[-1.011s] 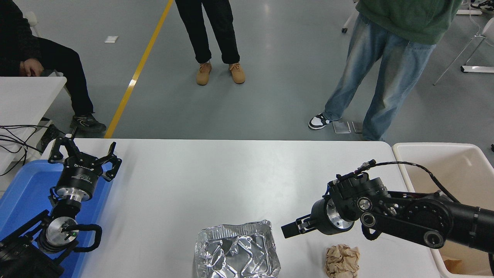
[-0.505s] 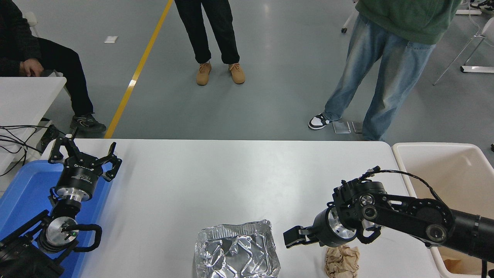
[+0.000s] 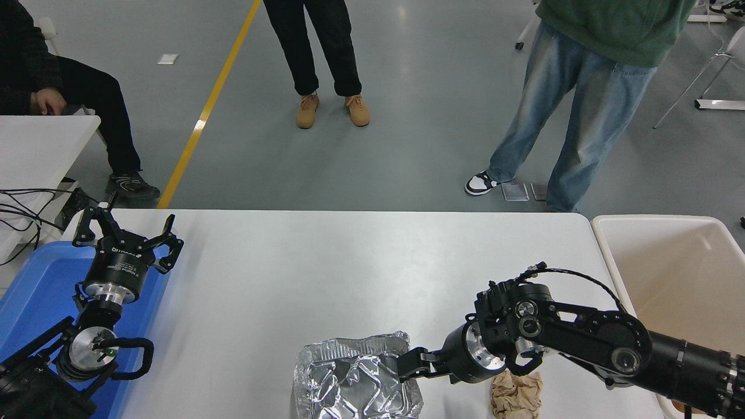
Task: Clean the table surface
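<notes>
The white table surface (image 3: pixel 349 262) fills the lower middle of the head view. A crumpled silver foil tray (image 3: pixel 356 379) lies at its front edge, and a ball of crumpled brown paper (image 3: pixel 515 396) lies to the tray's right. My right gripper (image 3: pixel 407 366) reaches in low from the right and its tip meets the foil tray's right rim; the arm partly covers the brown paper. Whether it grips the rim does not show. My left gripper (image 3: pixel 125 233) is parked open at the lower left, over the edge of a blue tray (image 3: pixel 35 291).
A beige bin (image 3: pixel 669 262) stands off the table's right end. A smaller white table (image 3: pixel 41 139) with cables is at the far left. Two people stand beyond the far edge and a third sits at the upper left.
My right arm has dropped and swung left, carrying its gripper from above the bare tabletop to the foil tray's right rim. The left arm has not moved.
</notes>
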